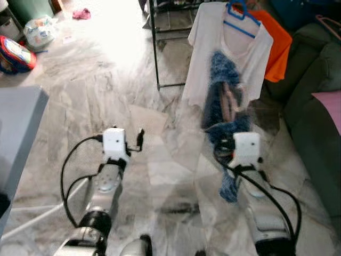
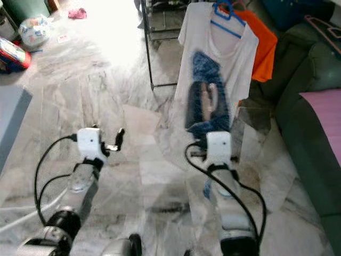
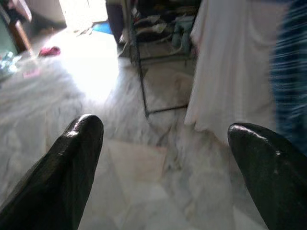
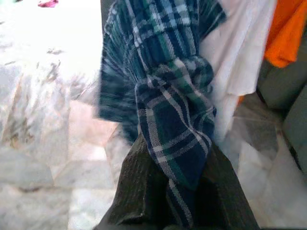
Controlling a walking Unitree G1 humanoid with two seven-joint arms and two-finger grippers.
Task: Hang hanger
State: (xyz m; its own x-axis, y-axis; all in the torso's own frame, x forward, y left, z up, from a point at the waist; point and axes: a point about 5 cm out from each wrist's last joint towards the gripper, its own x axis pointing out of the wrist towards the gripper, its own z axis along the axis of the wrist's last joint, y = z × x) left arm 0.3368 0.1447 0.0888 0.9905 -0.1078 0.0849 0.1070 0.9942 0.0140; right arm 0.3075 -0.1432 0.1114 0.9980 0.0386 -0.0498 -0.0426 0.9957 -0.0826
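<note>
The right hand point(image 4: 172, 191) is pinched on a blue plaid cloth point(image 4: 163, 96), which rises from its fingers and hangs bunched in front of them; any hanger inside the cloth cannot be made out. The cloth is held up on the right of the scene, just before a white shirt point(image 1: 234, 48) that hangs on a blue hanger point(image 1: 242, 18) from a dark rack point(image 1: 157, 48) at the far side. So the rack lies ahead of and a little left of the right hand, farther off, with the shirt between. The right arm is the nearer one and already carries the load. The left hand point(image 3: 163, 158) is spread, holding nothing, low on the left over the marble floor point(image 1: 106, 90), pointing toward the rack's foot.
</note>
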